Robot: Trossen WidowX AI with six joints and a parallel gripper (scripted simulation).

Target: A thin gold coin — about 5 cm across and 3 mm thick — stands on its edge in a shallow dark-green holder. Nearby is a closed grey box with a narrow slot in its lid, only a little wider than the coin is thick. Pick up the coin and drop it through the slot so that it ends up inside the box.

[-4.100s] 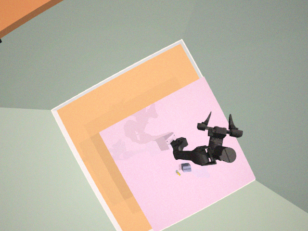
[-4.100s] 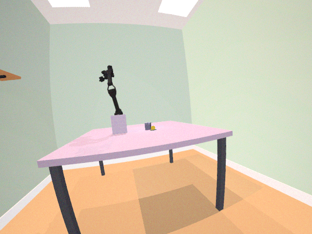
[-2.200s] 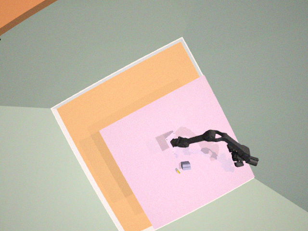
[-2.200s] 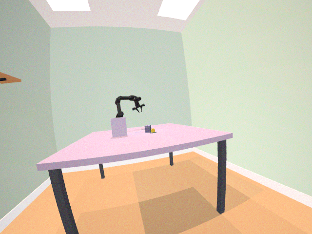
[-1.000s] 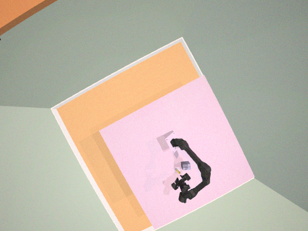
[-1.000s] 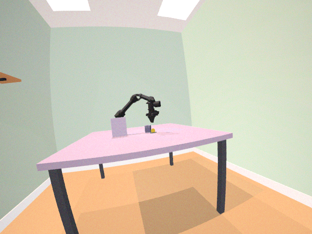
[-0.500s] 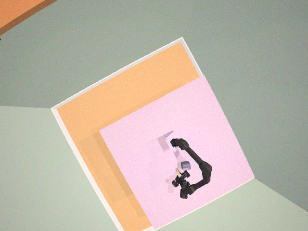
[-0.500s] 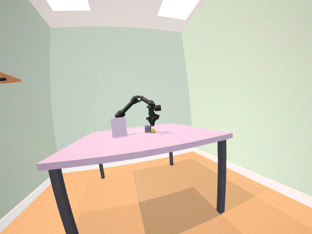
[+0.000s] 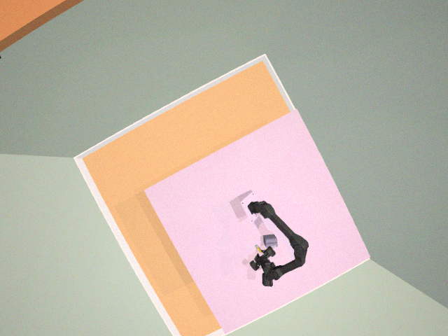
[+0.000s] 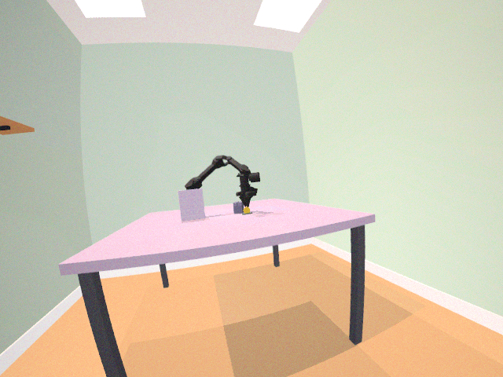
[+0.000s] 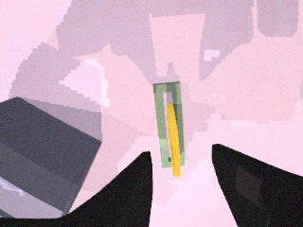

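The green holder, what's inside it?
A gold coin stands on its edge inside the green holder, seen from above between the open end effector fingers. The coin's bottom edge is hidden down in the holder.
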